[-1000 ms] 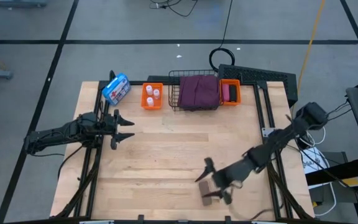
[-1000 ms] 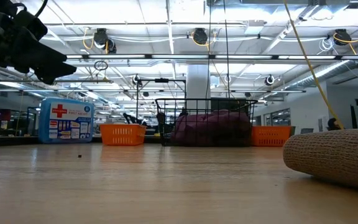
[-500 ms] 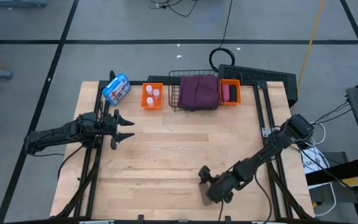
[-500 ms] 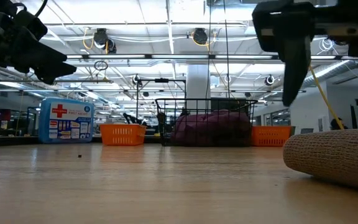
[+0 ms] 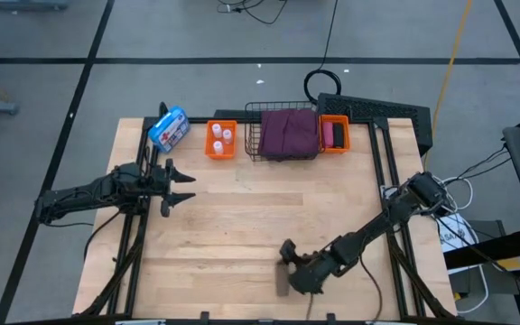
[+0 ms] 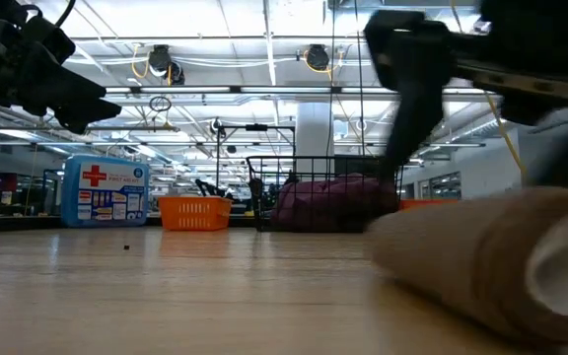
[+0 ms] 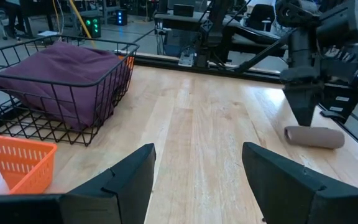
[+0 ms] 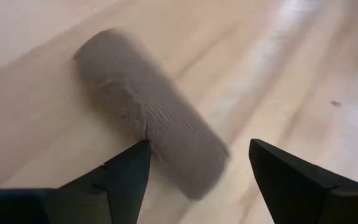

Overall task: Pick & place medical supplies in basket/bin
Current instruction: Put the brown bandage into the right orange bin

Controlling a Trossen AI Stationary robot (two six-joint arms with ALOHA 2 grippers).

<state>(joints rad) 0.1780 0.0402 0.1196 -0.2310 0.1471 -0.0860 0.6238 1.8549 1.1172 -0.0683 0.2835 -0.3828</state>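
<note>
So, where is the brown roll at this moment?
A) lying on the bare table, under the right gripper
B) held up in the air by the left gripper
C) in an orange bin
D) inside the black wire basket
A: the brown roll lies on the wooden table, with the right gripper open just over it.

This is a robotics lab or industrial test hall. A pale wooden worktop (image 5: 242,226) stands on a grey concrete floor (image 5: 197,86) marked with dark tape lines, and cables (image 5: 328,36) trail across it. Across the worktop, the room is large and open, with an exposed ceiling (image 6: 264,39) of beams, ducts and strip lights, a square pillar (image 6: 314,133), and further equipment racks (image 7: 185,18) beyond.
</note>
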